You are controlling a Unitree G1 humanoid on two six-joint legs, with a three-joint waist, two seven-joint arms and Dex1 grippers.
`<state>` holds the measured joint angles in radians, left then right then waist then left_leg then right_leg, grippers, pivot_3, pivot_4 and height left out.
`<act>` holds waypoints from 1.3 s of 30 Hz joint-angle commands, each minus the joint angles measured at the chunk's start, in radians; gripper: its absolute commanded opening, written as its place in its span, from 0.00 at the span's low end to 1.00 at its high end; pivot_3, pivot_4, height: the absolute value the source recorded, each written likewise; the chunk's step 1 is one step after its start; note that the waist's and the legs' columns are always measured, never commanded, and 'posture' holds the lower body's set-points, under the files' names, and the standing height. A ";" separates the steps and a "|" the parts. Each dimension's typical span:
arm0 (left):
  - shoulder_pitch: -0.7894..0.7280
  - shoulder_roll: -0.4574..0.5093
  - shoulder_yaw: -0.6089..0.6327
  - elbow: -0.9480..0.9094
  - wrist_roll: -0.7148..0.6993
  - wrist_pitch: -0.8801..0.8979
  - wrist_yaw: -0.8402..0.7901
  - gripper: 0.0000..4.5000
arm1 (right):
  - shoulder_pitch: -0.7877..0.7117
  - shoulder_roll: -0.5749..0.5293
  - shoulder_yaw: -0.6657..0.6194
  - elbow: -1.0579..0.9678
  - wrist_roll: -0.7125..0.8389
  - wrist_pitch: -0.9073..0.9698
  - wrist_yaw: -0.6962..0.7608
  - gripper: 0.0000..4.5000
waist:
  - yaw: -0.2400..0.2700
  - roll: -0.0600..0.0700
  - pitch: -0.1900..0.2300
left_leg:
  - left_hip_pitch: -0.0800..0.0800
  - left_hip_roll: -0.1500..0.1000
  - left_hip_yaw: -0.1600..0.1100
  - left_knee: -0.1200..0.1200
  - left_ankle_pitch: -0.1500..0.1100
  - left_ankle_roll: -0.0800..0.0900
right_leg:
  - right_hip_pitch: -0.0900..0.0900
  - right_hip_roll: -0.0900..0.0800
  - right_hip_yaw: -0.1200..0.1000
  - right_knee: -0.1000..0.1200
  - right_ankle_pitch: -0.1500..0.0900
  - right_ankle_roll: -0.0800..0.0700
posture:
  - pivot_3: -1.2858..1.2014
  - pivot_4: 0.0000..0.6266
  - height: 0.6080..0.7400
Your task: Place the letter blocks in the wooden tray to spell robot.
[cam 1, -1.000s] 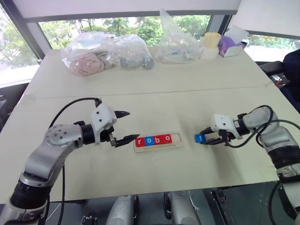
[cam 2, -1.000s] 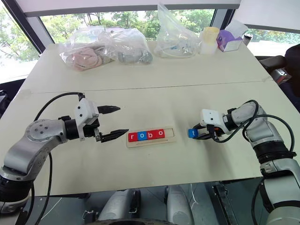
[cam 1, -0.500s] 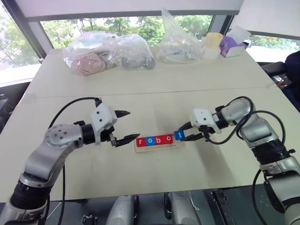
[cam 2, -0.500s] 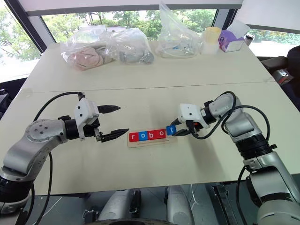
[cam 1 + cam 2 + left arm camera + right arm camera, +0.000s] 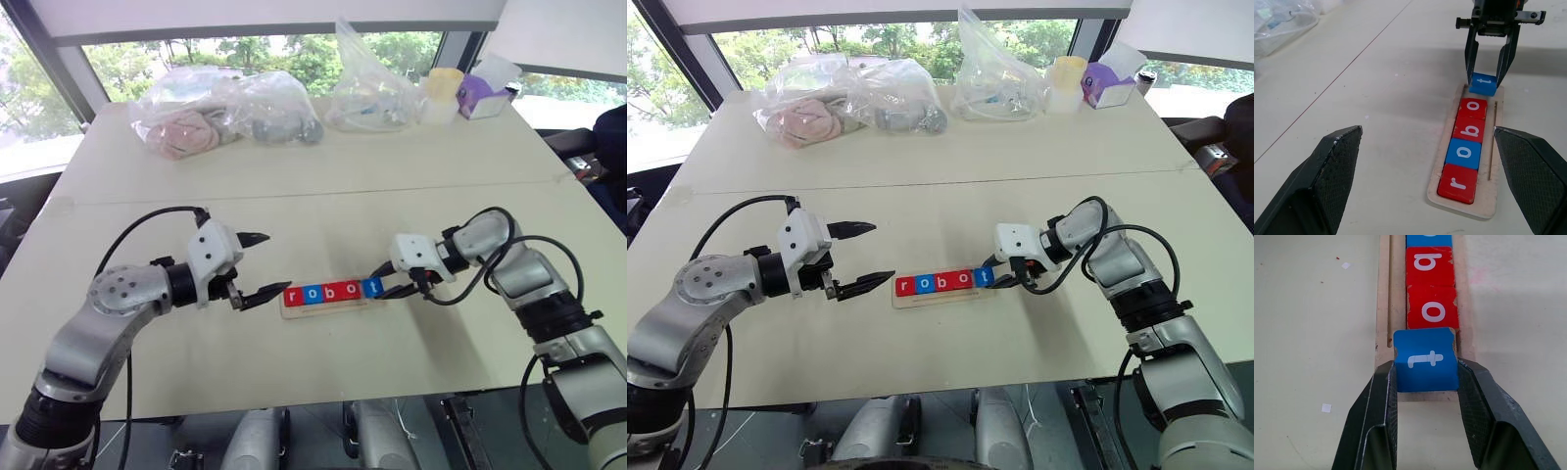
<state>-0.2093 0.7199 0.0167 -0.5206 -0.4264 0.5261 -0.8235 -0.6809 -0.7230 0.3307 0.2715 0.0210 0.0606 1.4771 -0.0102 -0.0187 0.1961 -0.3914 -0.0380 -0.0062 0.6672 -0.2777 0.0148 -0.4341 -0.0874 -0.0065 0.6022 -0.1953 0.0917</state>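
The wooden tray point(image 5: 329, 306) lies at the table's middle front. In its slot sit four letter blocks in a row: red r point(image 5: 291, 295), blue o point(image 5: 311, 294), red b point(image 5: 331, 292) and red o point(image 5: 351, 291). A blue t block point(image 5: 1425, 360) is at the tray's right end, against the red o, and my right gripper point(image 5: 377, 286) is shut on its two sides. The t looks slightly raised over the tray's end rim. To the left of the tray my left gripper point(image 5: 277, 260) hovers wide open and empty, pointing along the row.
Three clear plastic bags point(image 5: 225, 113) point(image 5: 367, 93) of odds and ends lie along the far side of the table. A pale cup point(image 5: 443, 93) and a purple box point(image 5: 485, 98) stand at the far right. A seam point(image 5: 313, 196) crosses the tabletop behind the tray.
My right gripper has carried the blue t block leftward from the bare table to the right end of the tray, up against the red o. The left arm has kept still.
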 commanded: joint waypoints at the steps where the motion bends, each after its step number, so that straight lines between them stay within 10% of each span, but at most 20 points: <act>1: 0.001 0.007 0.025 -0.040 -0.017 0.005 0.009 1.00 | -0.033 0.008 -0.013 0.007 0.001 -0.018 -0.006 0.25 | 0.000 0.000 0.000 | 0.000 0.000 0.000 0.000 0.000 0.000 | 0.000 0.000 0.000 0.000 0.000 0.000 | 0.52 0.24 0.89; 33: 0.006 0.002 0.021 -0.048 -0.019 0.009 0.023 1.00 | -0.049 0.029 -0.013 0.026 -0.009 -0.010 -0.007 0.25 | 0.000 0.000 0.000 | 0.000 0.000 0.000 0.000 0.000 0.000 | 0.000 0.000 -0.001 0.000 0.000 0.000 | 0.52 0.24 0.89; 39: 0.001 -0.001 0.017 -0.045 -0.016 0.008 0.024 1.00 | -0.050 0.026 -0.012 0.026 -0.013 -0.010 -0.007 0.93 | 0.000 0.000 0.000 | 0.000 0.000 0.000 0.000 0.000 0.000 | 0.000 0.000 -0.001 0.001 0.000 0.000 | 0.52 0.24 0.89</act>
<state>-0.2010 0.7186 0.0167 -0.5347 -0.4270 0.5418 -0.8028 -0.7075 -0.6884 0.3331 0.3195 0.0022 0.0539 1.4687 -0.0107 -0.0187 0.1960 -0.3912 -0.0380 -0.0062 0.6673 -0.2775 0.0146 -0.4342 -0.0872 -0.0074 0.6027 -0.1952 0.0918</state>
